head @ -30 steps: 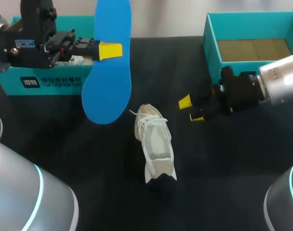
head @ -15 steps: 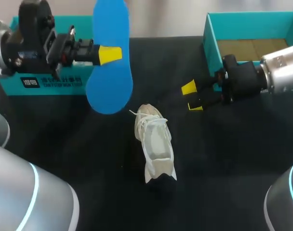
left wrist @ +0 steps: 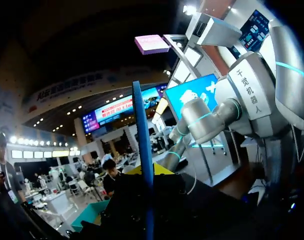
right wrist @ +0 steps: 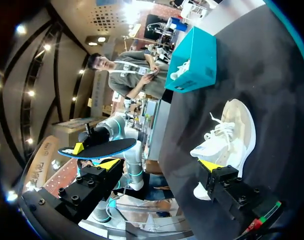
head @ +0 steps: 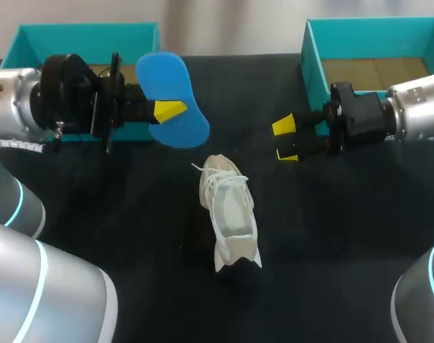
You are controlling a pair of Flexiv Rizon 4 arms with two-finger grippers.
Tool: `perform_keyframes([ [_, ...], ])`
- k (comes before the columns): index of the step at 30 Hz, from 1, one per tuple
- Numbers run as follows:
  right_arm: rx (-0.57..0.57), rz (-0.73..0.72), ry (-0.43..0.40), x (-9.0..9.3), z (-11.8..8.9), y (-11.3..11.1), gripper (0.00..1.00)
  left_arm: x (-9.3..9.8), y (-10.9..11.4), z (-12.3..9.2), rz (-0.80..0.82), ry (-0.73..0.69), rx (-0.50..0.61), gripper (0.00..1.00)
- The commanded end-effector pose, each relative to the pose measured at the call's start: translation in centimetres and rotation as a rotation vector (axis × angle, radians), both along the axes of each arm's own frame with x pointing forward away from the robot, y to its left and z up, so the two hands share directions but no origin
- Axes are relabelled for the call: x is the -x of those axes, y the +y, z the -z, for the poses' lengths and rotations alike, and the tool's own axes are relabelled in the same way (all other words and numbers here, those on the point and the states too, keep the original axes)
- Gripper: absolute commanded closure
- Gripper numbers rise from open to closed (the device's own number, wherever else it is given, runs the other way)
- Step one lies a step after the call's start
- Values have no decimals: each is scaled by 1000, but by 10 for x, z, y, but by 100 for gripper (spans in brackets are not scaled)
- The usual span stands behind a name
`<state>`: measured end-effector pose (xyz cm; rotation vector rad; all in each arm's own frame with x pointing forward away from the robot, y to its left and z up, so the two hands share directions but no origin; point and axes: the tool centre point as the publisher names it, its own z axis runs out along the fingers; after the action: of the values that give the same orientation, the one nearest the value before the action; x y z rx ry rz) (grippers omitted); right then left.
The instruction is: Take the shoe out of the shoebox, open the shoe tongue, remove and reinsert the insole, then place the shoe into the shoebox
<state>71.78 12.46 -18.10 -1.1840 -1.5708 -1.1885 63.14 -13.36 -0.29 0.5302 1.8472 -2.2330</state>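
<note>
Head view showed the left gripper [head: 167, 111] clamped on the blue insole [head: 167, 78], held clear of the white shoe [head: 230, 214] lying on the table [head: 131, 236], probably for reinsertion. The right gripper [head: 285, 141] hovered spread and empty beside the shoebox [head: 311, 64], likely waiting to steady the shoe.

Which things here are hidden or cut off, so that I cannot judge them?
Head view: inside of the left shoebox, covered by the left arm.
Head view: second finger of the left gripper, behind the blue insole.
Head view: right shoebox, cut by the picture's edge.
Left wrist view: insole's faces, seen only edge-on.
</note>
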Motion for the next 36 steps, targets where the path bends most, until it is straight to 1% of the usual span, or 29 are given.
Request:
perform_keyframes([
  [1, 4, 0, 1, -1, 0, 2, 0, -5, -1, 2, 49, -353, 133, 100],
  [3, 4, 0, 1, -1, 0, 2, 0, -5, -1, 2, 49, -353, 133, 100],
  [4, 4, 0, 1, -1, 0, 2, 0, -4, -2, 4, 66, -453, 127, 100],
  [7, 4, 0, 1, -1, 0, 2, 0, -6, -5, 12, 78, -670, 112, 100],
  [12, 4, 0, 1, -1, 0, 2, 0, -13, -8, 30, 59, -929, 122, 100],
  [15, 4, 0, 1, -1, 0, 2, 0, -21, -8, 38, 11, -1075, 162, 100],
  [17, 4, 0, 1, -1, 0, 2, 0, -25, -7, 43, 21, -1257, 201, 100],
  [29, 4, 0, 1, -1, 0, 2, 0, -25, -7, 43, 21, -1257, 201, 100],
  [31, 4, 0, 1, -1, 0, 2, 0, -22, -11, 50, 55, -1426, 194, 100],
  [34, -7, 10, 3, -6, -1, 5, 0, -20, -13, 67, 35, -1534, 168, 100],
  [36, -13, 27, 5, -11, -4, 8, 0, -21, -15, 81, 22, -1557, 139, 100],
])
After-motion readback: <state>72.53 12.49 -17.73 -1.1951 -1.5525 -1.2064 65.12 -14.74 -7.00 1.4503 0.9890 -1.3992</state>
